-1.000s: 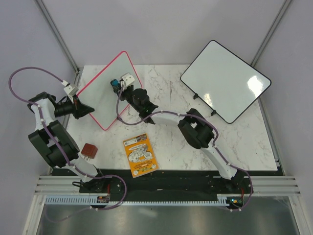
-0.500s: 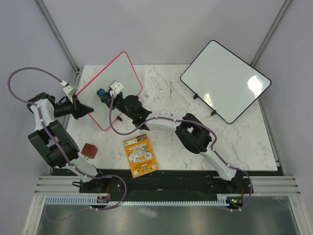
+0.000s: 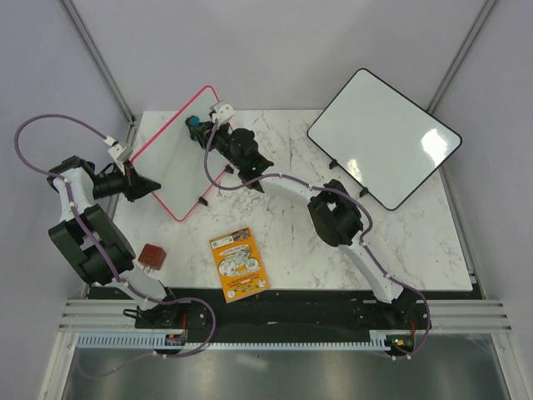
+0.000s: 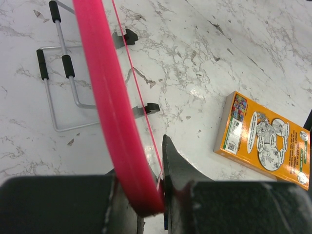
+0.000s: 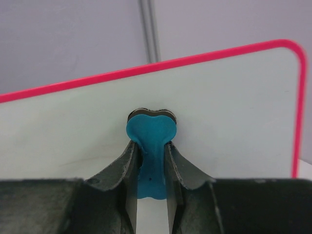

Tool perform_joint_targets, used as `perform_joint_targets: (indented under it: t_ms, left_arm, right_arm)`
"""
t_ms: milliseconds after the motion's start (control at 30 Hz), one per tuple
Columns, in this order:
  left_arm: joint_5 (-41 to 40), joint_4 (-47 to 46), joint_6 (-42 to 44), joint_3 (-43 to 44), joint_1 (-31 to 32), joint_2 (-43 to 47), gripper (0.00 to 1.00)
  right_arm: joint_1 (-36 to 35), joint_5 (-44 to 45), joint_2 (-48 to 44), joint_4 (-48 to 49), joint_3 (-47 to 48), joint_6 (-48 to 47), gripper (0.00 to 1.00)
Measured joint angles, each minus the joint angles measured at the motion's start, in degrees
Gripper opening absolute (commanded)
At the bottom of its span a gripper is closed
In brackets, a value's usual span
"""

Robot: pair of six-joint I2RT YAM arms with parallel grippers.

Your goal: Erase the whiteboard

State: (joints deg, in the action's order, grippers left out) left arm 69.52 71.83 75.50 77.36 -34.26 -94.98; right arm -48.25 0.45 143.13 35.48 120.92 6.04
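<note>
1. Whiteboard (image 3: 176, 158): pink-framed, at far-left of table (image 3: 291, 242), propped at a tilt on small black feet, w/ a wire stand (image 4: 63, 92) behind it. In top view its longer edge appears to run diagonally, near-left to far-right.
2. Left gripper (image 3: 154, 187): fingers nearly shut, pinching the pink frame at the board's near-left edge. Left wrist view shows the frame passing between the two pads, so this arm acts as a brace.
3. Right gripper (image 5: 148, 161): fingers closed on the stem of a blue eraser (image 5: 148, 134), its head pointing fwd past the fingertips.
4. Key relation: the board face lies straight ahead of the right fingers, and the eraser head appears to touch it just below the upper frame edge, nearer the upper-right corner as seen from the right wrist. Nearly all the white face thus lies below and to both sides of the eraser in that view.
5. Judgement: the right arm is the working arm. The next stroke prob. has to travel along the face, away from the top edge and parallel to the long axis, keeping the pad flat on the tilted surface.
6. Writing: none legible in any view, so how much is left to erase can't be told.
7. Not involved: black-framed board (image 3: 383, 137) far right, orange booklet (image 3: 240, 264), both well apart.
</note>
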Motion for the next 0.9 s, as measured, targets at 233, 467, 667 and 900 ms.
perform_joint_targets:
  t_ms: [233, 467, 667, 900]
  left_arm:
    - [-0.6, 0.0, 0.2, 0.0, 0.4, 0.4, 0.02]
    - [-0.9, -0.1, 1.1, 0.0, 0.7, 0.9, 0.02]
    - [-0.9, -0.2, 1.2, 0.0, 1.3, 0.9, 0.02]
    - [-0.9, 0.1, -1.1, 0.0, 1.1, 0.9, 0.02]
  right_arm:
    - [5.3, 4.3, 1.2, -1.7, 1.5, -0.3, 0.00]
    - [6.4, 8.7, -6.7, 0.3, -17.5, -0.9, 0.00]
    - [5.8, 13.9, -19.4, 0.5, -34.9, -2.7, 0.00]
    - [5.6, 18.4, -33.7, 2.1, -47.7, -2.3, 0.00]
